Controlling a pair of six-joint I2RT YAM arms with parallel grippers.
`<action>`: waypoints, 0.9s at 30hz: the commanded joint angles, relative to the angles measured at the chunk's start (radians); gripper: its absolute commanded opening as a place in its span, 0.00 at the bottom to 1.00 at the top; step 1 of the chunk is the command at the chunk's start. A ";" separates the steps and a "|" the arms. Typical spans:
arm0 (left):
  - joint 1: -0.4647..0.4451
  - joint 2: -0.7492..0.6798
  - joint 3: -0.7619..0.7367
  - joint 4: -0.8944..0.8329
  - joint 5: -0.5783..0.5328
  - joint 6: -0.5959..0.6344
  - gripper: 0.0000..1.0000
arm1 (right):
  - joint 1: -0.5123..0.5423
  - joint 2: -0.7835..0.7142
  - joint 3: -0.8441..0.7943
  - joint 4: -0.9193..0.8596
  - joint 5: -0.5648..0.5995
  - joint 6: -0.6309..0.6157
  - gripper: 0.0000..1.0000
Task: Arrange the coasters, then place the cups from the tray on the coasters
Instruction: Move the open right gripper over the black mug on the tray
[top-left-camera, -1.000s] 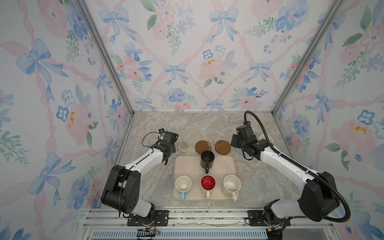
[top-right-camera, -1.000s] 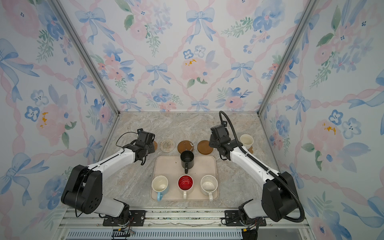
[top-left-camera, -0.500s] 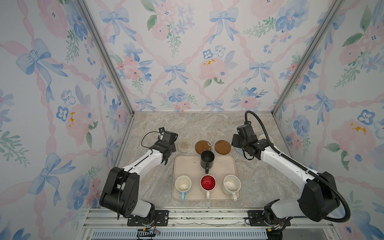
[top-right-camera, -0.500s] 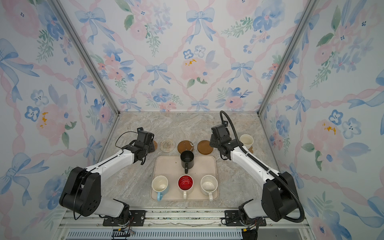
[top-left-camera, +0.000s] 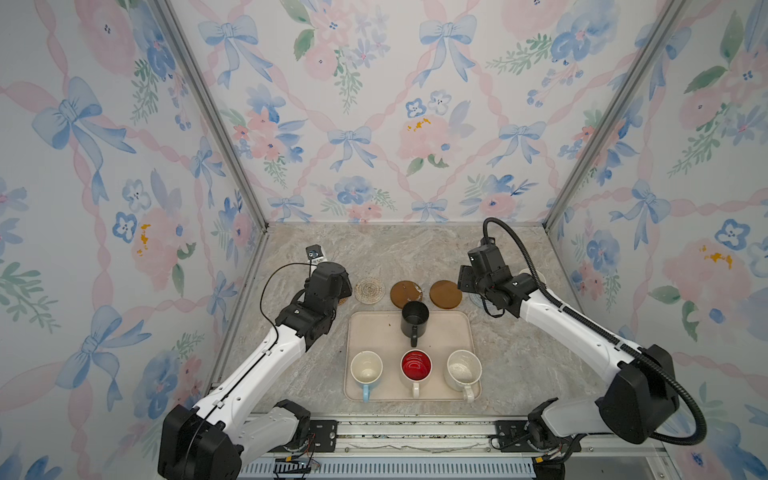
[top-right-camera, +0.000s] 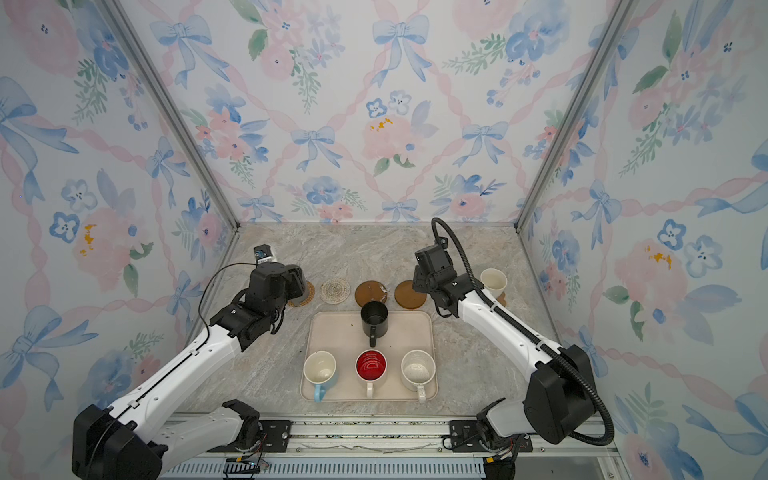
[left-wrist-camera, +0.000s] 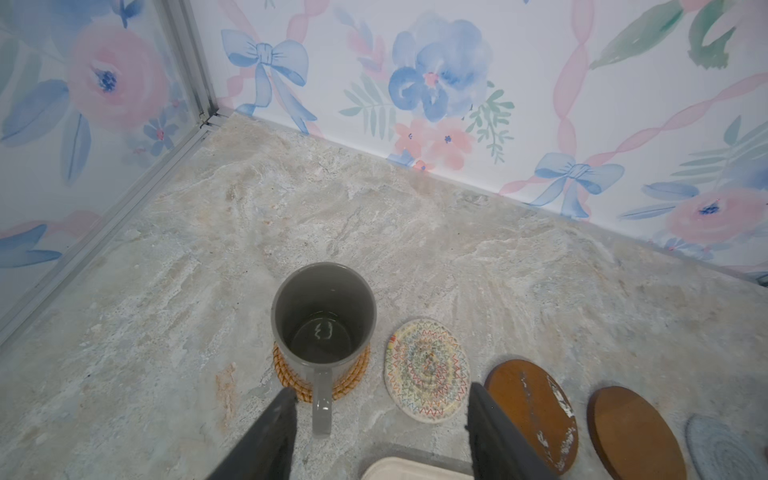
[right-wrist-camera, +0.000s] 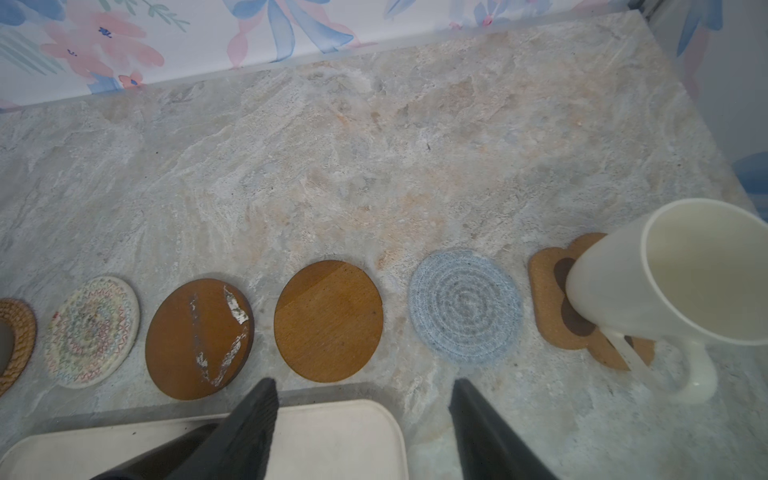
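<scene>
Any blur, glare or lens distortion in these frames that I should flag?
Left wrist view: grey mug sharp, small glint on its floor; left claw's fingers soft, near the lens. Right wrist view: cream mug stretched and leaning at the frame edge. Both top views: even light, faint shadows, black mug crisp.

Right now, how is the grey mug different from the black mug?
The grey mug stands on the rattan coaster; the black mug sits on the tray. The grey mug stands alone; the black mug shares its tray with three other mugs. Both stand upright, handles toward the robot.
</scene>
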 joint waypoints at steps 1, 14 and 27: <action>-0.047 0.007 0.024 -0.008 -0.041 -0.054 0.60 | 0.056 -0.036 0.048 -0.103 0.030 -0.023 0.69; -0.224 0.200 0.083 -0.006 -0.152 -0.030 0.60 | 0.304 -0.128 0.003 -0.224 0.048 0.108 0.67; -0.224 0.166 0.034 0.055 -0.141 -0.007 0.59 | 0.427 0.016 -0.030 -0.120 -0.116 0.252 0.65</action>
